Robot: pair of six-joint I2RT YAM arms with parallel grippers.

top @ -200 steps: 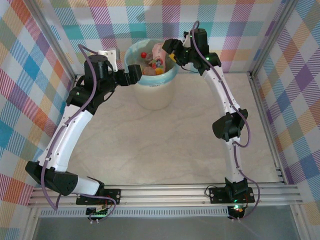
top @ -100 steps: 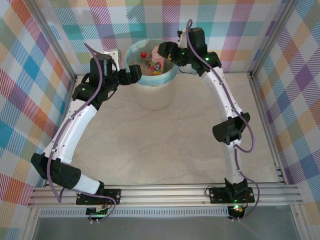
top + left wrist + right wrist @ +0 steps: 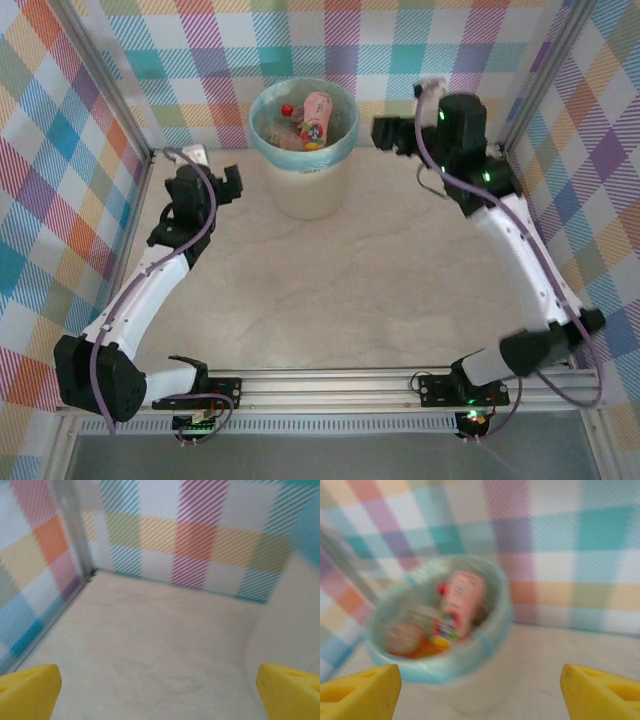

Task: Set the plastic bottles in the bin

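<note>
Left claw [image 3: 232, 184] and right claw [image 3: 383, 130] both gape empty, flanking the bin [image 3: 305, 190] that stands between them; the plastic bottles [image 3: 314, 117] lie heaped inside it, so nothing seems left to carry.

Top external: mounted above and behind the arm bases [image 3: 195, 385], tilted down and forward. The whole table [image 3: 350, 290] up to the checked back wall [image 3: 200, 50] is covered from afar.

Left wrist: held raised over the table, faced toward the far-left corner post [image 3: 75, 530] — left fingertips [image 3: 27, 690] are seen at the lower corners.

Right wrist: aimed leftward and slightly down at the bin [image 3: 440, 672] from nearby, blurred — right fingertips [image 3: 357, 690] are seen at the lower corners. The bin, its contents and the back wall are shared with the top view.
</note>
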